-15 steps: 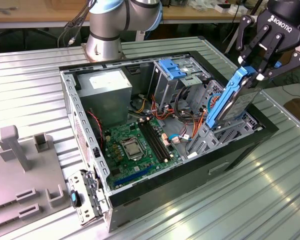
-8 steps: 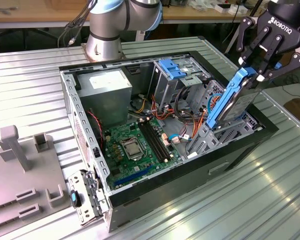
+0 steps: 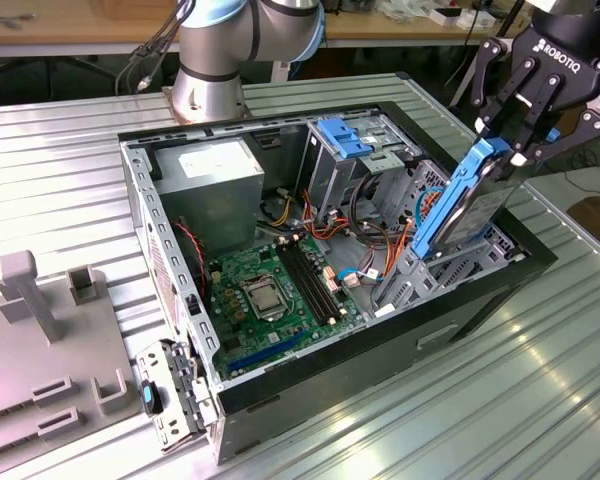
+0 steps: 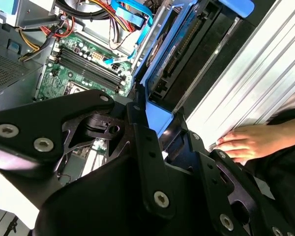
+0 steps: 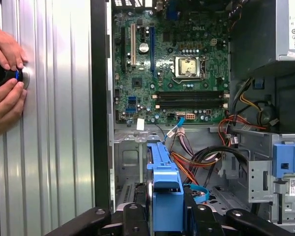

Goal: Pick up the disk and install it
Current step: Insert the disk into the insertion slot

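The disk (image 3: 472,212), a grey drive framed by blue rails, stands tilted on edge over the open computer case (image 3: 140,200), at the exterior view's right. Its lower end reaches into the grey drive bay (image 3: 420,270) near the case's front. My gripper (image 3: 505,150) is shut on the disk's upper end from above. In the first wrist view the disk's blue rail (image 5: 164,179) runs away from my gripper (image 5: 167,211), whose black fingers (image 5: 196,216) clamp it. In the second wrist view the disk (image 4: 187,54) extends from my gripper (image 4: 157,123).
Inside the case lie the green motherboard (image 3: 270,290), the grey power-supply box (image 3: 215,175) and a blue latch (image 3: 345,135) amid loose cables. A person's hands (image 5: 5,73) rest on the ribbed metal table beside the case. A grey fixture (image 3: 40,340) stands at the exterior view's left.
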### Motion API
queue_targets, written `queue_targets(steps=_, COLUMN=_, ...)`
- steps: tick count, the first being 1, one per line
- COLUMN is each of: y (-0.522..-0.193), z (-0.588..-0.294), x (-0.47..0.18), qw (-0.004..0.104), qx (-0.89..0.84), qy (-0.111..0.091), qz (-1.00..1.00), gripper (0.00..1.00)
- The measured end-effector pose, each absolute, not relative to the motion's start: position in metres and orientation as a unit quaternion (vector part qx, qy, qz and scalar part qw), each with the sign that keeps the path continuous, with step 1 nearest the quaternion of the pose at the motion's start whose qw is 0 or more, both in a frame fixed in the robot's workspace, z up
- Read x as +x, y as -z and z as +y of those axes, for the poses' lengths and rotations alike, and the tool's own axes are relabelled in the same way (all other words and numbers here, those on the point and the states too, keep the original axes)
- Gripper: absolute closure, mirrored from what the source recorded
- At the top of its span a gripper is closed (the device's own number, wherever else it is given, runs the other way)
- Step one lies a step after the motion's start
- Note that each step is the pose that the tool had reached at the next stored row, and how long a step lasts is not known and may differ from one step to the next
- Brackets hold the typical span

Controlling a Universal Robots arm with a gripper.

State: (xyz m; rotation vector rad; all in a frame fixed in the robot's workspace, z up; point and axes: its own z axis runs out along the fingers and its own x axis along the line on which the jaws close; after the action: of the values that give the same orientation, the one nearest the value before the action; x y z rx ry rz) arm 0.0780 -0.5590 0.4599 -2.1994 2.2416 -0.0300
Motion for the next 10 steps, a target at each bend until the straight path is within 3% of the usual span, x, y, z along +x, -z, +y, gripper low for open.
queue_targets(steps=10, y=-0.4527, z=-0.5590, x=0.0780, qw=0.001, qx=-0.700, qy=0.010, qz=0.714, gripper=0.63)
